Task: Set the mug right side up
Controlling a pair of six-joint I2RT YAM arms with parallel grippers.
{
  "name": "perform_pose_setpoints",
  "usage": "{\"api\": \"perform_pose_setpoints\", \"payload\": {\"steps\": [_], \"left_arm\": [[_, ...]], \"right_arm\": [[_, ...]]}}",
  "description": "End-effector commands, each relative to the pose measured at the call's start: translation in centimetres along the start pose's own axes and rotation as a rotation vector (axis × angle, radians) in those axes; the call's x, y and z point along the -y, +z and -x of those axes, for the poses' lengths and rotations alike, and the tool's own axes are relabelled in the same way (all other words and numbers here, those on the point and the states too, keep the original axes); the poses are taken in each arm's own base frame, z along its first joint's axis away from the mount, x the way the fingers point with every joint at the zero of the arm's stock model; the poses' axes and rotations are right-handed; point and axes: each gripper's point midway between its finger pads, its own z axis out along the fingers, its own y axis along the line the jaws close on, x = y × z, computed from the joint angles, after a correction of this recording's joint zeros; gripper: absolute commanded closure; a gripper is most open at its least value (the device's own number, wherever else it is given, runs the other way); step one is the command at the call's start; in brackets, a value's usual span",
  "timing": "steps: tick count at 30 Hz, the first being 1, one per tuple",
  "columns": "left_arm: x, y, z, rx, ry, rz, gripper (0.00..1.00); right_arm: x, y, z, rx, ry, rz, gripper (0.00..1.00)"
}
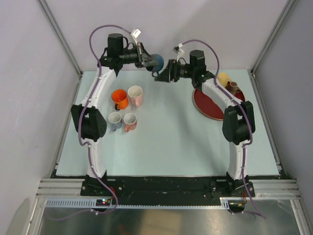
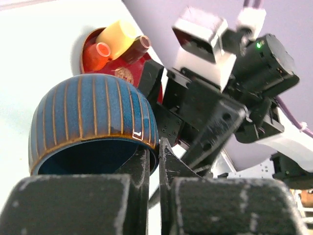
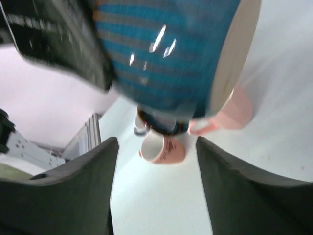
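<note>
The blue striped mug hangs in the air above the back middle of the table. My left gripper is shut on its rim. In the left wrist view one finger sits inside the mug and the other outside, at the gripper, and the dark opening faces the camera. My right gripper is open just right of the mug. In the right wrist view the mug is blurred and fills the top, its pale base to the right, beyond the open gripper, apart from the fingers.
An orange mug, a white-pink mug and two small mugs stand at the left. A red plate at the right back carries a yellow cup and a brown cup.
</note>
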Motion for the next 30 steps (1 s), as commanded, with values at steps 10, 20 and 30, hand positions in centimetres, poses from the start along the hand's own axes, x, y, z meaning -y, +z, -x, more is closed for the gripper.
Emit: {"api": "perform_pose_setpoints", "payload": {"steps": [10,20,30], "left_arm": [[-5.7,1.8,-3.8,-0.033,-0.025,0.346,1.0],[-10.4,4.1,-10.9,-0.212,-0.04,0.558,1.0],[-14.5,4.4,-14.5,-0.309,0.001,0.69,1.0]], "right_arm": [[3.5,-15.0,-4.2,-0.08,0.079,-0.323,0.01],[6.5,-18.5,-5.5,-0.057,0.135,-0.471,0.01],[7.1,-18.4,-5.5,-0.016,0.187,-0.494,0.0]]}}
